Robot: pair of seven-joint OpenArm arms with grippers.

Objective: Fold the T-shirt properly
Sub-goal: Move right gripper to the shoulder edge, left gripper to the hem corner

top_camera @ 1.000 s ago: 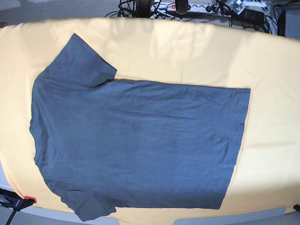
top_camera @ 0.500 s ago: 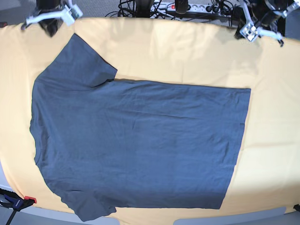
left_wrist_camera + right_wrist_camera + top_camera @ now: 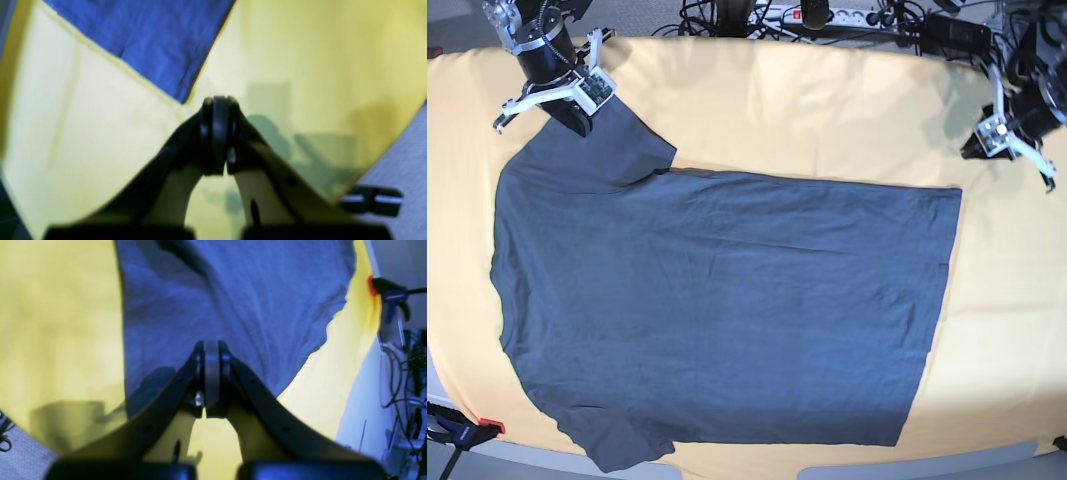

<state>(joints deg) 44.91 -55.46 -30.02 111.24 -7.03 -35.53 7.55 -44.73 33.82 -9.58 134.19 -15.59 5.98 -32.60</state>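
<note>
On the pale yellow-orange table cloth [image 3: 827, 110], the dark slate-blue cotton T-shirt [image 3: 727, 300] lies flat. The right gripper [image 3: 575, 122], jaws together, hovers over its far-left sleeve. The left gripper [image 3: 975, 150], jaws together, hangs near its far-right hem corner.

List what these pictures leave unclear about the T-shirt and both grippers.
- T-shirt collar: base view shows no neck opening, so which face is up cannot be told.
- Far sleeve tip: base view, covered by the right gripper.
- Left gripper: small at the base view's edge; the left wrist view is blurred, so its height above the table cloth is unclear.
- Right wrist view: cloth contact unclear.
</note>
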